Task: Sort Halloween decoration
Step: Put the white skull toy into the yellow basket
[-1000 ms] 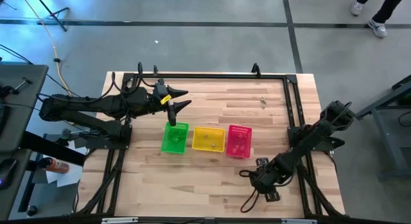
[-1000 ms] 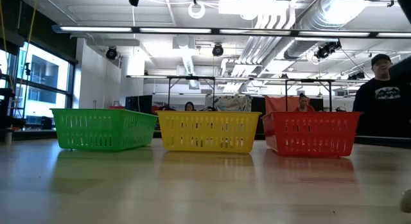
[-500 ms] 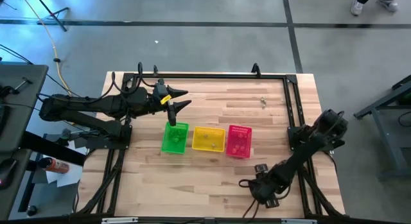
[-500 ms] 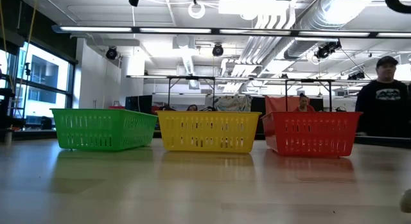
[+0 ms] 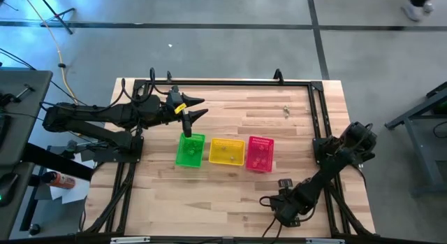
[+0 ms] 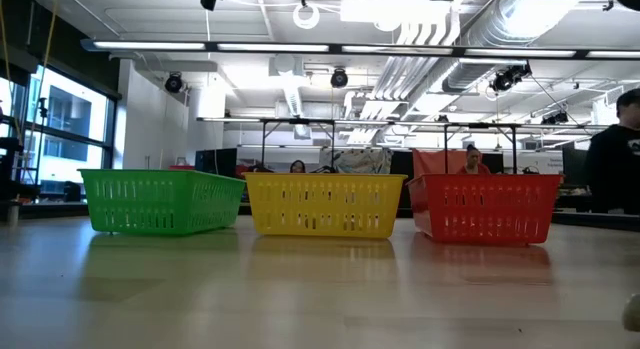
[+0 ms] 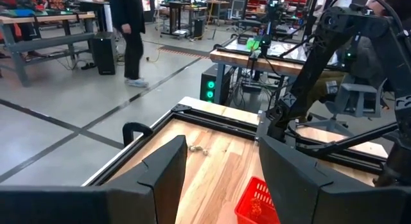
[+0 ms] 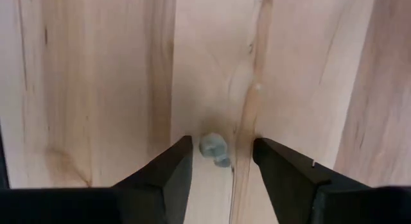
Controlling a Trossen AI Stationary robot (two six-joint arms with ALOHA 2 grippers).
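Now pale trinket point(image 8: 215, 149) on table between open fingers of right end effector point(image 8: 219, 161), untouched.

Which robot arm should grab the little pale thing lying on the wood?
The right one, probably. The right gripper points down at the table with the pale trinket between its open fingers. The left gripper waits above the green basket, far away.

Three slotted baskets in a row at the middle of the high view — green basket point(image 5: 190, 150), yellow basket point(image 5: 227, 152), pink basket point(image 5: 260, 153). The table point(image 5: 230, 202) is pale wood in long streaked planks, framed in black. Both arms are dark — the left one carries a yellow tag point(image 5: 180, 108). A pale bluish trinket point(image 8: 214, 149) lies on the wood.
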